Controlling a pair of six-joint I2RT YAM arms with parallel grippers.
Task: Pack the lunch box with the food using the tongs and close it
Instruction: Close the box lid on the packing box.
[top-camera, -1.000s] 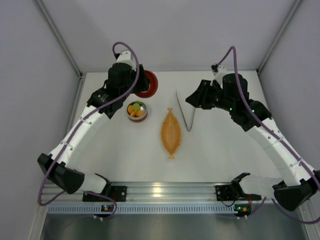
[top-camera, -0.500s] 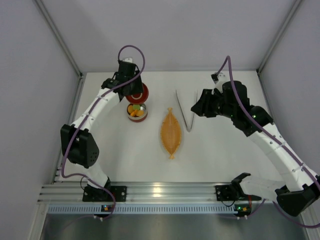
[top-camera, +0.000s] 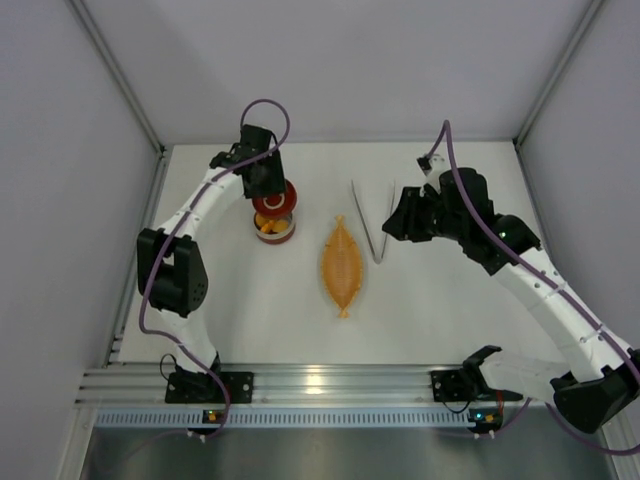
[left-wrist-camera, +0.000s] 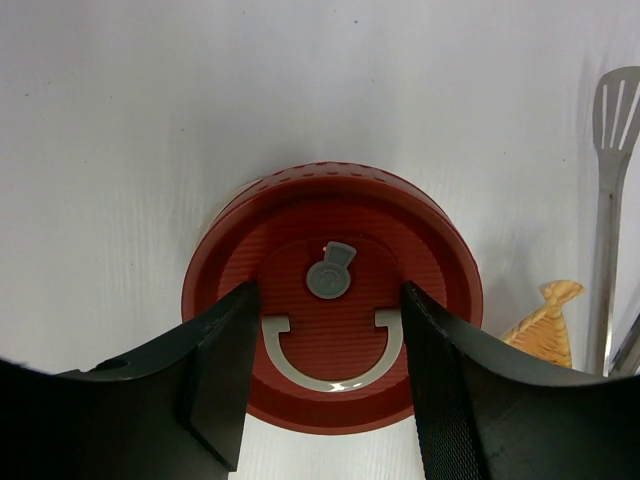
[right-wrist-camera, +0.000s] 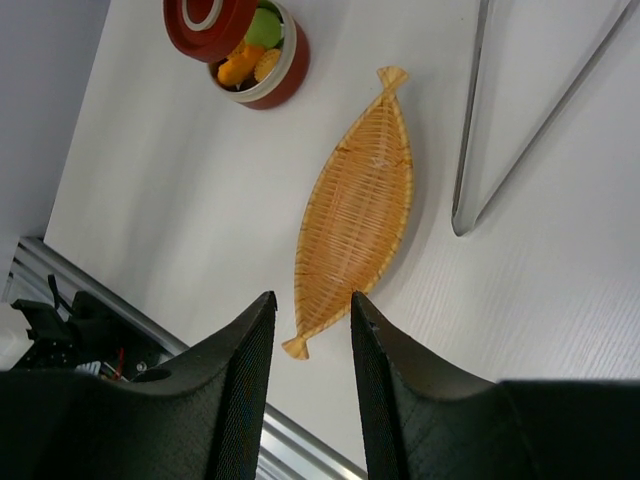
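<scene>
All food (right-wrist-camera: 243, 62) sits in box (right-wrist-camera: 278, 72); left gripper (left-wrist-camera: 328, 330) clamps lid (left-wrist-camera: 332, 215) partly over it. Next, I reckon: centre lid, press down. Tongs (right-wrist-camera: 470, 120) lie released; right gripper (right-wrist-camera: 312, 305) parted, empty.

Left arm (top-camera: 200, 207) and right arm (top-camera: 545, 290): white shells, black joints, looping purple cables (top-camera: 264, 102); broad matte-black jaws with finely textured inner faces.

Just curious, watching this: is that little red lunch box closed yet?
Not fully: the lid is off-centre over the lunch box, with food showing beside it.
</scene>
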